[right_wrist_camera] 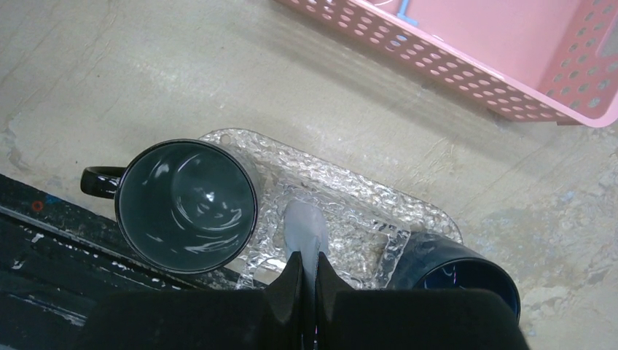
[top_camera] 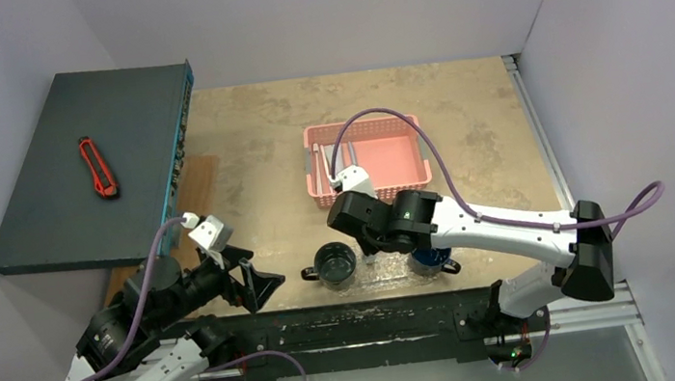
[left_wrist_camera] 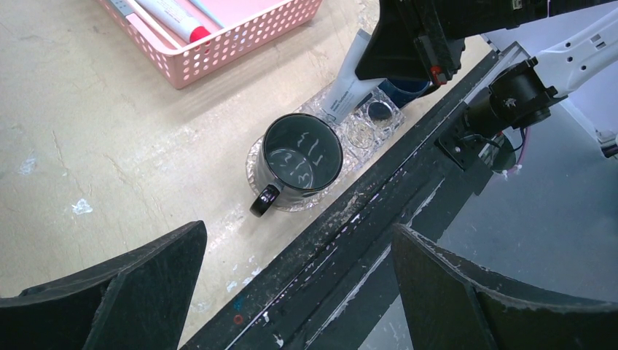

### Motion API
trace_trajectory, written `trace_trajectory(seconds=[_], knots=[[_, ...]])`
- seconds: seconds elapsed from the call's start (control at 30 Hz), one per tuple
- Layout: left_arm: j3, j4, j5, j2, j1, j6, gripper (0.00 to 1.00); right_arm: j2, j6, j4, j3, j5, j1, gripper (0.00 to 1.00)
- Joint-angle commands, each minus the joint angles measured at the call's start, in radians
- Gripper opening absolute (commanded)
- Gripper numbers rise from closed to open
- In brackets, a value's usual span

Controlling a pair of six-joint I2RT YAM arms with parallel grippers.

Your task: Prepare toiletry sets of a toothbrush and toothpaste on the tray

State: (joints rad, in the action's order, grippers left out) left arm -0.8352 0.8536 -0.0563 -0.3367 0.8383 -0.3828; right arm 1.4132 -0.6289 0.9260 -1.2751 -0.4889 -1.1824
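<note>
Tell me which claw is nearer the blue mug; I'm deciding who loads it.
Right. The right claw, shut on a tube, hangs over the tray just beside the blue mug. The left claw, open, sits past the dark green mug, off the tray's far end.

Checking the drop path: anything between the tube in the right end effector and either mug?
Nothing visible. The tube hangs from the right end effector over the bare middle of the tray; the green mug beside it stands open, the blue mug partly hidden.
</note>
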Motion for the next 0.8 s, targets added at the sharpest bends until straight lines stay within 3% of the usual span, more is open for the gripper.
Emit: trace_trajectory(seconds=[0.0,0.77], knots=[[0.004,-0.027,-0.01,-0.01,0.001,0.001,0.97,-0.001,-0.022,-0.047,0.011,-0.054,0.001,0.0],[0.005,-0.025,-0.01,-0.008,0.002,0.001,0.97,-0.023,-0.044,-0.094,0.075,-0.035,0.001,0.0]])
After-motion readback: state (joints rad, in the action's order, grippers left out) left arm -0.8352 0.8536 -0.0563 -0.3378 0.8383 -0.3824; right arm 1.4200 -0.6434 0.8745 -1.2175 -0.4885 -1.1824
